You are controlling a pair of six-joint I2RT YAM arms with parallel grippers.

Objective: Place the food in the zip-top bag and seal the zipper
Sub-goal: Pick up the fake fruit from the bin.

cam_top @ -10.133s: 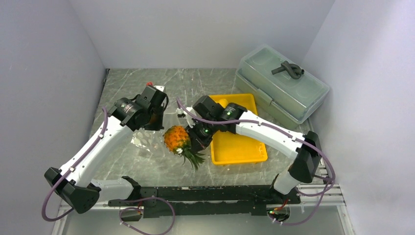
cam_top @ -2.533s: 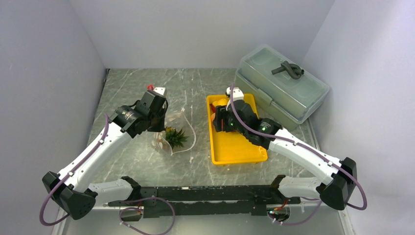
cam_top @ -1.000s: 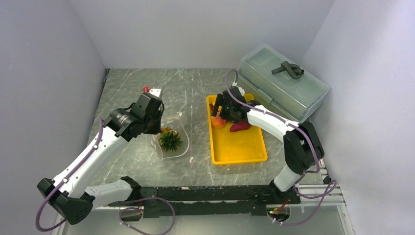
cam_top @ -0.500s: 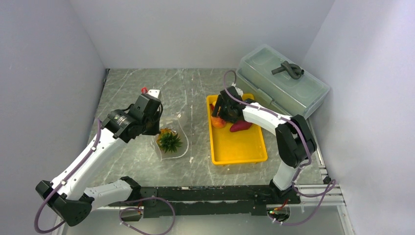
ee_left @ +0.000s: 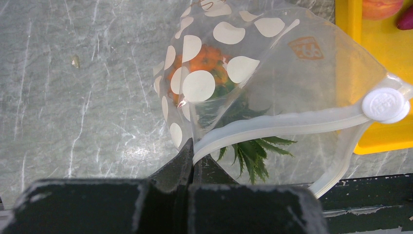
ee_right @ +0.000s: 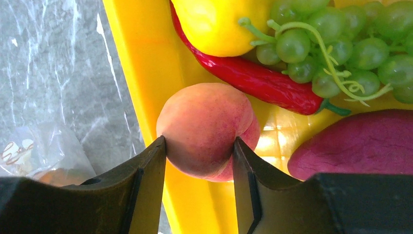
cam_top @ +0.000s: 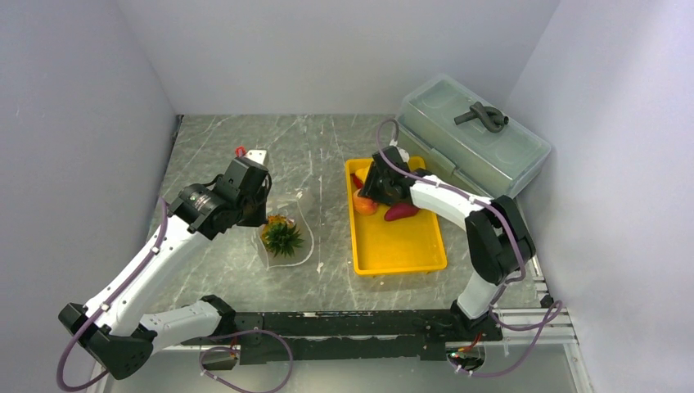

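Observation:
The dotted clear zip-top bag (cam_top: 288, 242) lies left of the yellow tray, with the orange pineapple (ee_left: 207, 61) inside and its green crown (cam_top: 282, 236) showing. My left gripper (ee_left: 192, 148) is shut on the whitish zipper (ee_left: 292, 122) at the bag's mouth and holds it open. My right gripper (ee_right: 199, 146) is shut on the orange round fruit (ee_right: 204, 126) at the tray's far left corner, a finger on each side. The lemon (ee_right: 219, 19), red chili pepper (ee_right: 258, 80) and green grapes (ee_right: 341, 48) lie just beyond it in the tray.
The yellow tray (cam_top: 401, 246) sits right of centre, and a purple oblong vegetable (ee_right: 355, 141) lies in it beside the fruit. A big grey-green lidded box (cam_top: 470, 139) stands at the back right. A white round slider knob (ee_left: 384, 105) sits on the zipper.
The pineapple, earlier held by my right gripper, now lies in the bag. My right arm has moved to the tray's far end and its jaws sit around the orange fruit. The left arm has barely moved.

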